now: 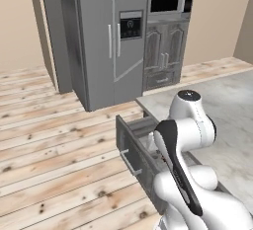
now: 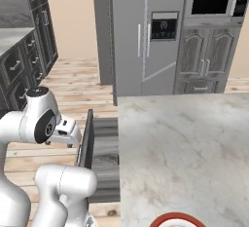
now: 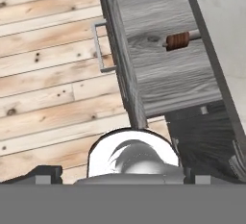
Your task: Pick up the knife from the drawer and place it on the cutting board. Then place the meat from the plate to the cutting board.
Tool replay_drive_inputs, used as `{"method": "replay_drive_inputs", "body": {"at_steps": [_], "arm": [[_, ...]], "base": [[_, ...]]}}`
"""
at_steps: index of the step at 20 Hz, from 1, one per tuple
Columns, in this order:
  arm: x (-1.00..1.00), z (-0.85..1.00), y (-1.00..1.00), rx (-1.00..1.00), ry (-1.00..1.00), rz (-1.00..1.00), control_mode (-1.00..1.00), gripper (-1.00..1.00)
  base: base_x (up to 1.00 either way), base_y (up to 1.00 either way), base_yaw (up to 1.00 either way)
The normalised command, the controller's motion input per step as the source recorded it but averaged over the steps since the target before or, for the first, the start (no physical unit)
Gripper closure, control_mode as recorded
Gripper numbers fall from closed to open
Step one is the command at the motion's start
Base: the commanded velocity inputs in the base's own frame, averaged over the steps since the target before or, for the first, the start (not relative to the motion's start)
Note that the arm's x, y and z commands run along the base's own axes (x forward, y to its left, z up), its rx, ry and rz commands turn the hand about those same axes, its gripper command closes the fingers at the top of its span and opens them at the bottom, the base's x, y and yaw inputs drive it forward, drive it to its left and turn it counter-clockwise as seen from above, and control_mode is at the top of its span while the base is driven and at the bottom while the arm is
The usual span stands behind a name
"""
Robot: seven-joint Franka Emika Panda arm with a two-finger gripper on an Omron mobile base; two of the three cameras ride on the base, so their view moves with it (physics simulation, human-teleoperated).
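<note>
The drawer (image 3: 158, 74) stands pulled out, seen from above in the hand view, with its silver bar handle (image 3: 100, 45) on the left. Inside it lies the knife (image 3: 178, 40): the reddish-brown handle shows and the thin blade runs right, under the counter's edge. My gripper (image 3: 123, 178) hangs open above the drawer's near end, well short of the knife, with nothing between its fingers. The open drawer (image 1: 131, 148) also juts from the counter in the left base view, and the drawer (image 2: 104, 148) shows beside my arm in the right base view. The plate's red rim (image 2: 177, 218) peeks in at the bottom. The cutting board and the meat are out of view.
A grey marble counter (image 2: 185, 143) spreads to the right of the drawer. Behind stand a steel fridge (image 1: 111, 36) and a microwave (image 1: 168, 1) over cabinets. Wooden floor (image 1: 54, 145) lies to the drawer's left. Dark cabinets (image 2: 22, 70) line the far left.
</note>
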Motion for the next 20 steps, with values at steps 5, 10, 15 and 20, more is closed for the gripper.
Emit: {"method": "replay_drive_inputs", "body": {"at_steps": [5, 10, 15, 20], "arm": [[0.07, -0.43, 0.04, 0.00, 0.02, 0.00, -1.00, -1.00], [0.10, -0.37, 0.02, 0.00, 0.00, 0.00, -1.00, -1.00], [0.01, -0.43, 0.01, 0.00, 0.00, 0.00, -1.00, -1.00], [0.01, -0.30, 0.01, 0.00, 0.00, 0.00, -1.00, -1.00]], "base": [[0.00, 0.00, 0.00], [0.00, 0.00, 0.00], [0.00, 0.00, 0.00], [0.00, 0.00, 0.00]]}}
